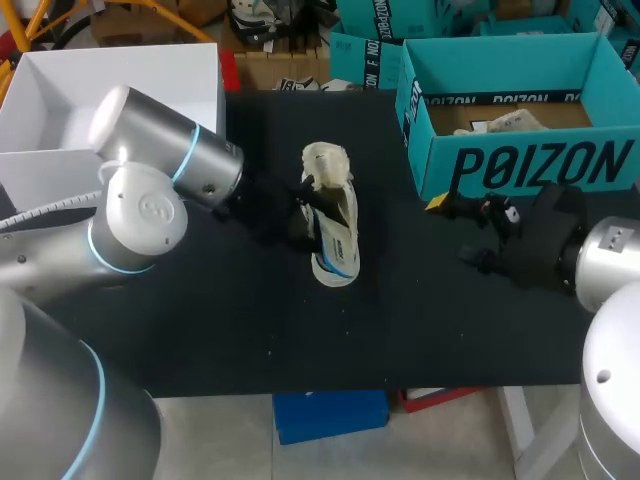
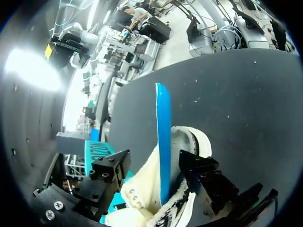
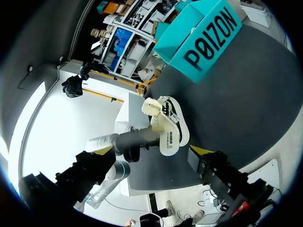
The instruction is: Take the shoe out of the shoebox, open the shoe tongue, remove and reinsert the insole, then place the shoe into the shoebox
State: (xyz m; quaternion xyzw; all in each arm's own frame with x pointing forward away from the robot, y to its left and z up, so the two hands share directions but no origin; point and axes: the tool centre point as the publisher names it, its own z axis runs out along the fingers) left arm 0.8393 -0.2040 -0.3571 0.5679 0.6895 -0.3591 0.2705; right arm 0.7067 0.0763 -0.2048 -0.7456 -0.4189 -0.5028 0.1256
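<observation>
A cream shoe (image 1: 333, 225) with blue trim stands upright in the middle of the black table (image 1: 420, 320). My left gripper (image 1: 290, 215) sits right at the shoe's opening, coming from the left. In the left wrist view the blue insole (image 2: 163, 142) stands on edge out of the shoe (image 2: 142, 189), between the spread fingers (image 2: 111, 172) of that gripper (image 2: 155, 161), which is open. The teal shoebox (image 1: 520, 165) stands at the back right. My right gripper (image 1: 455, 230) hangs open in front of the box, apart from the shoe (image 3: 168, 125), nothing between its fingers (image 3: 213, 165).
A white open box (image 1: 60, 100) stands at the back left, behind my left arm. Another cream shoe lies inside the shoebox. Bare table stretches from the shoe to the front edge.
</observation>
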